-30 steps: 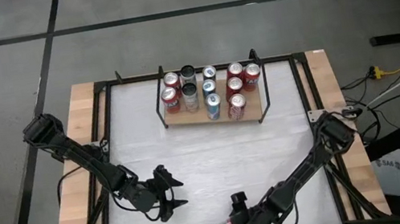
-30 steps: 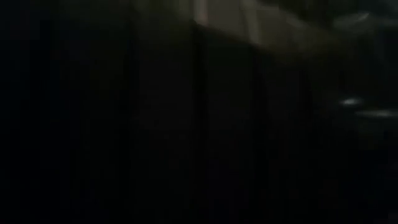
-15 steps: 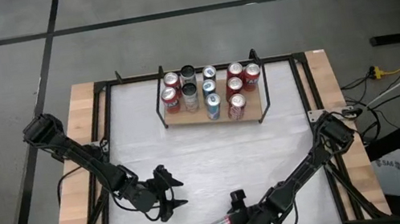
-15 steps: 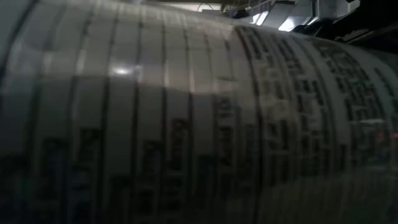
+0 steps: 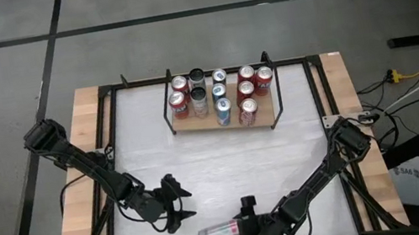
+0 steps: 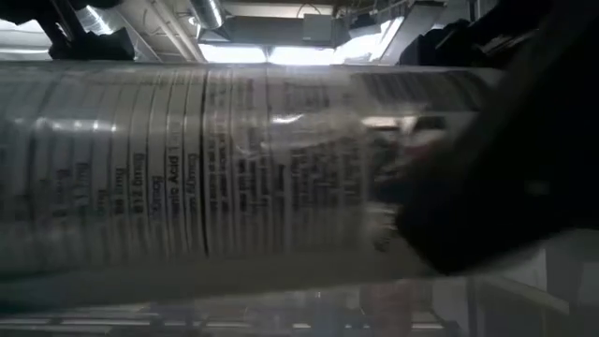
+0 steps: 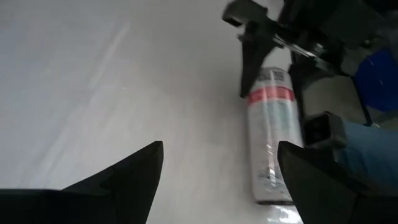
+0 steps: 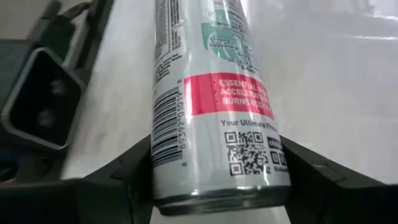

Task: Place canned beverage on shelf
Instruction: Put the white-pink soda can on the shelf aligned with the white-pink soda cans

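A slim silver can with a red band [image 5: 220, 233] lies on its side near the table's near edge and fills the low view [image 6: 234, 178]. My right gripper [image 5: 249, 224] is shut on its right end. My left gripper [image 5: 179, 201] waits open to the can's left and a little farther back, its fingers [image 7: 124, 180] apart with nothing between them. At the table's far side stands the shelf [image 5: 204, 124], a small wooden board with black rod brackets. It carries several upright cans [image 5: 221, 98]. My right gripper pinches the can between its two fingers [image 8: 134, 171], one on each side of the barcode and QR-code end [image 8: 217, 155]. It comes from the table's right, slanting down, with the can running on away from it. Whether the can rests on the table I cannot tell.
A black metal frame [image 5: 110, 134] and wooden side strips [image 5: 91, 120] border the white tabletop [image 5: 226, 166]. A black mount [image 8: 43, 99] stands close beside the can at the near edge. Bare tabletop lies between the can and the shelf.
My right gripper has turned at the wrist and carried the can with it. The can has swung from a slant to lie about parallel to the near edge. It has also shifted a little toward the far and left edges.
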Available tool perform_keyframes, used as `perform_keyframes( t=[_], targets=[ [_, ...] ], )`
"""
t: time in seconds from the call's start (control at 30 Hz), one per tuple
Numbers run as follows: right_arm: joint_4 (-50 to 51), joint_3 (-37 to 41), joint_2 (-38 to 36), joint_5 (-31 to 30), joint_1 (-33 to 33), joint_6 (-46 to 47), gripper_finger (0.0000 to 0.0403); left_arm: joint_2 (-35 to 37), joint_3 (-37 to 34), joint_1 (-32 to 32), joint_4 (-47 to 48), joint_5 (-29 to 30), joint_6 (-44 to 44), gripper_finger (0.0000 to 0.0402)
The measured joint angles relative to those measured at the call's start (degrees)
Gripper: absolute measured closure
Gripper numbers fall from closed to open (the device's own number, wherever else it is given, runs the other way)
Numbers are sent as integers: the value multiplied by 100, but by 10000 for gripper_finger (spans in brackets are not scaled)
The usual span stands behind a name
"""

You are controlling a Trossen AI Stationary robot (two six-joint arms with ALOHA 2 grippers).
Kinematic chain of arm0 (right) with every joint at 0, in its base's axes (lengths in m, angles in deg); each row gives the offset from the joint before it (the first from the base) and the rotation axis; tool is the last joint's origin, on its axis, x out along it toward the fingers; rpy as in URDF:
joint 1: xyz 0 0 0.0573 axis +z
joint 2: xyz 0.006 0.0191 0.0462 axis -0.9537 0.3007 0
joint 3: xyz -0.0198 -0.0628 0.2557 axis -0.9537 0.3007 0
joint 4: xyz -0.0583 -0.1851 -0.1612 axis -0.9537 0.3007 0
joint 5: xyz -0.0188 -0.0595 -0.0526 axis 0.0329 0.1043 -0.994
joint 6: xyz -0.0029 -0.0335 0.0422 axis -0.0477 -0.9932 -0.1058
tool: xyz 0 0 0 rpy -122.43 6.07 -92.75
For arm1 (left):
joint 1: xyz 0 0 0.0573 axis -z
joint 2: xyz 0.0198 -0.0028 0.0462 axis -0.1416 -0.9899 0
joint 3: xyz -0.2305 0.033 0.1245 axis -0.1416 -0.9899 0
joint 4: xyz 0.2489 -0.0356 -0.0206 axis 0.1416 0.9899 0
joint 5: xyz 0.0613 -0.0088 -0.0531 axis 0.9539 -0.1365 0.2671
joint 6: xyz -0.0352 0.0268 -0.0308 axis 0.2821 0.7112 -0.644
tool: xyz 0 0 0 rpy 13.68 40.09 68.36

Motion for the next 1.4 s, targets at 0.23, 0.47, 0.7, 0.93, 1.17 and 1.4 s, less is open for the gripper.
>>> perform_keyframes(
  t=[0.23, 0.47, 0.7, 0.93, 1.17, 1.4],
  targets=[
    [-7, 0, 0, -364, -39, 5, 150, 221, 2, 0, 31, -723, -183, 92],
    [-46, 0, 0, -714, -203, 33, 152, 247, 2, 92, 61, -1343, -653, 92],
    [-91, 0, 0, -1421, -338, 37, 151, 245, 2, 249, 92, -1702, -1076, 92],
    [-197, 0, -2, -2331, -341, -12, 151, 243, 2, 374, 231, -2279, -1722, 92],
    [-592, -2, -4, -2845, -341, -240, 151, 243, 2, 368, 492, -1725, -1853, 92],
    [-1054, -2, -7, -2898, -337, -479, 150, 243, 2, 234, 490, -1286, -1487, 92]
  ],
)
